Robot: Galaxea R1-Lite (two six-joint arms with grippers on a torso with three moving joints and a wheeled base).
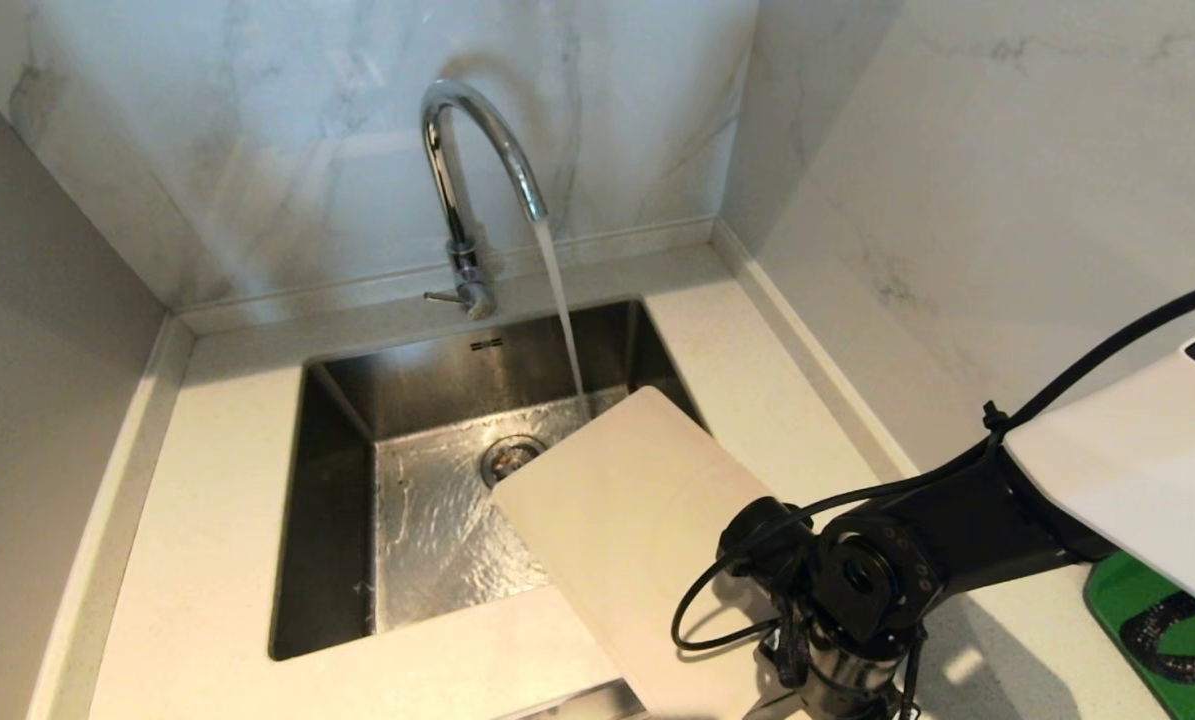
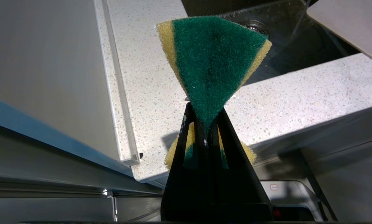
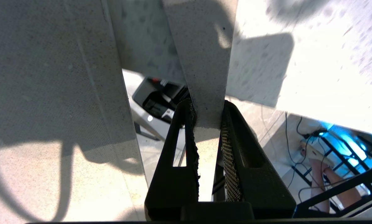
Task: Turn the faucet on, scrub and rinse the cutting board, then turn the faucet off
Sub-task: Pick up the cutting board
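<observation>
The chrome faucet (image 1: 462, 180) is running. Its stream (image 1: 560, 300) drops into the steel sink (image 1: 342, 520) right beside the far corner of the beige cutting board (image 1: 637, 520). The board hangs tilted over the sink's front right corner. My right gripper (image 3: 207, 109) is shut on a narrow strip of the board (image 3: 201, 46) at its near end; the right wrist (image 1: 862, 585) shows low in the head view. My left gripper (image 2: 206, 115) is shut on a folded green and yellow sponge (image 2: 214, 62), held up before the counter's front edge and outside the head view.
The faucet's thin lever (image 1: 445, 297) sticks out to the left at its base. The drain (image 1: 510, 455) sits mid-sink in rippling water. A green flip-flop lies on the counter at the right. Marble walls close the back and right; speckled counter (image 1: 207, 480) surrounds the sink.
</observation>
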